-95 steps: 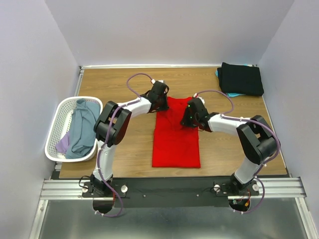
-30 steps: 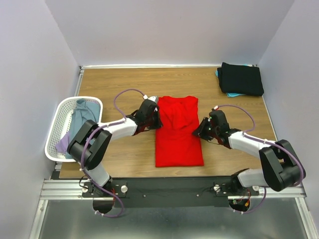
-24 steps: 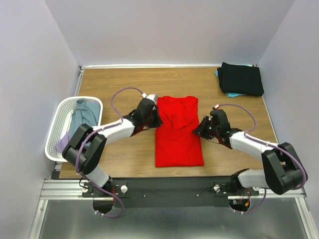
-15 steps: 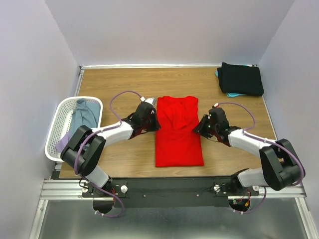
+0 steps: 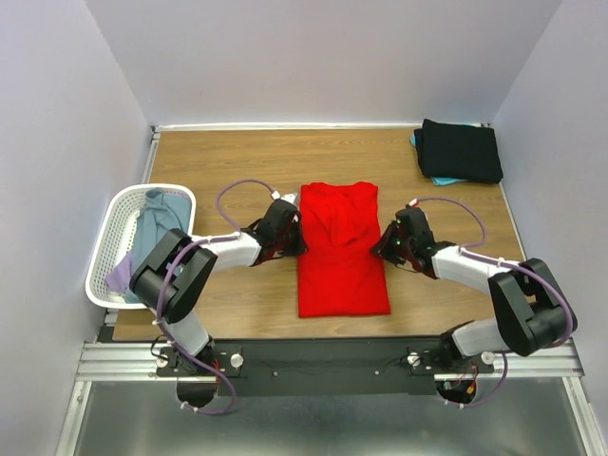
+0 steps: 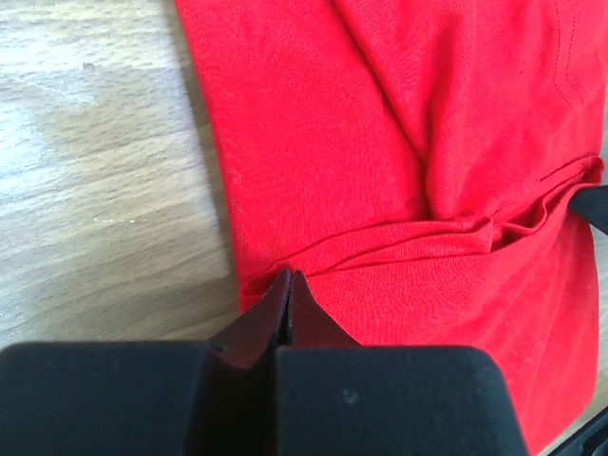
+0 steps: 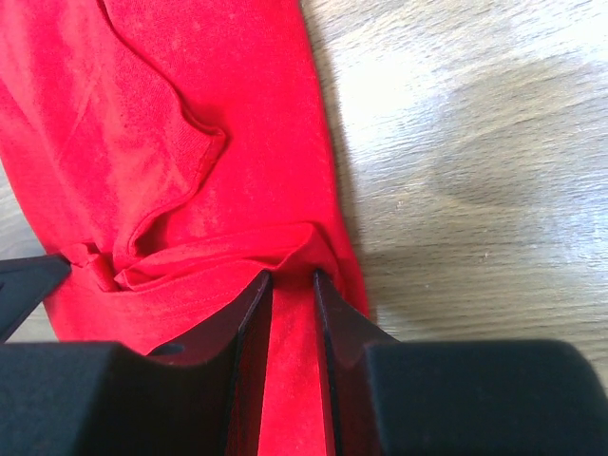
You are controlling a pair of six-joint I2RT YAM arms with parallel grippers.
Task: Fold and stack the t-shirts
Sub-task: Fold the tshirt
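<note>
The red t-shirt [image 5: 342, 256] lies flat mid-table, folded into a long strip with the collar at the far end. My left gripper [image 5: 296, 243] is at its left edge, about halfway down. In the left wrist view the jaws are shut, pinching a fold of the red edge [image 6: 313, 256]. My right gripper [image 5: 380, 249] is at the right edge, opposite. In the right wrist view its fingers [image 7: 249, 313] stand narrowly apart with red cloth [image 7: 291, 332] bunched between them. A tight crease runs across the shirt between the two grippers.
A white mesh basket [image 5: 106, 249] at the left holds a grey-blue shirt [image 5: 157, 242] and a lavender one [image 5: 120, 275]. A folded black shirt [image 5: 461, 150] lies on a teal one [image 5: 417, 140] at the back right corner. Bare wood surrounds the red shirt.
3.2 s ago both grippers were on the shirt's far part. They have since come down to its mid sides, and the crease between them has formed. The shirt lies in almost the same place.
</note>
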